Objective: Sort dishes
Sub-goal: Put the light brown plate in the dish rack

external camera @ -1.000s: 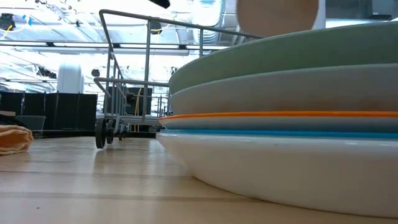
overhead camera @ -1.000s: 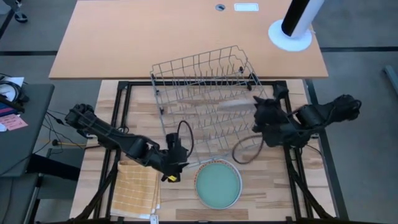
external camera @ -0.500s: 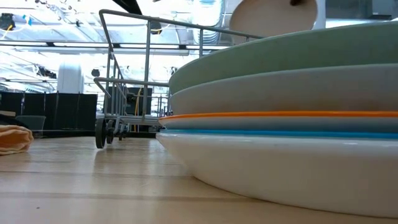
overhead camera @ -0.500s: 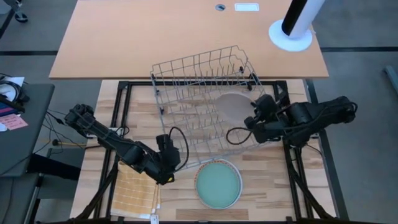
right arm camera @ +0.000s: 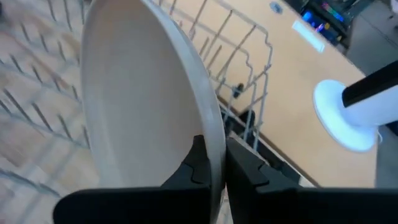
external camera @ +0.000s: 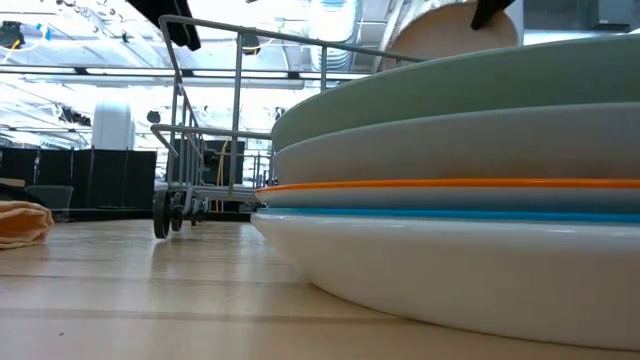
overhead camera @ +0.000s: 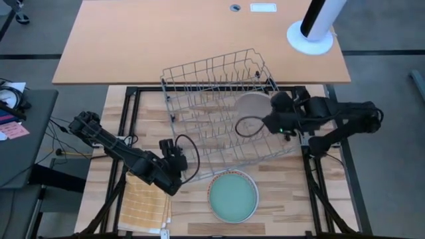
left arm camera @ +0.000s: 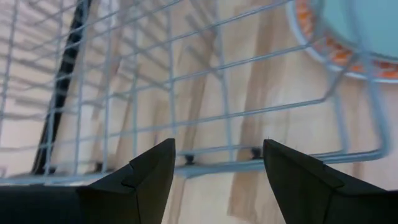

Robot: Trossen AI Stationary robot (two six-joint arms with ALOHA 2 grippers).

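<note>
We see the grey wire dish rack [overhead camera: 222,109] standing at the middle of the light wooden slatted table [overhead camera: 292,192], with the stack of round plates [overhead camera: 232,197], pale teal-green one on top, just in front of it. In the low view this stack [external camera: 460,200] shows white at the bottom, then an orange-rimmed plate, grey, and teal above. The round beige-grey plate [overhead camera: 251,106] is held on edge over the rack's right side by the right gripper [overhead camera: 273,122], whose fingers [right arm camera: 199,168] pinch its rim [right arm camera: 149,106]. The left gripper [overhead camera: 174,149] hovers at the rack's front left edge, its fingers [left arm camera: 149,171] spread apart, near the square yellow checked cloth [overhead camera: 145,201]
</note>
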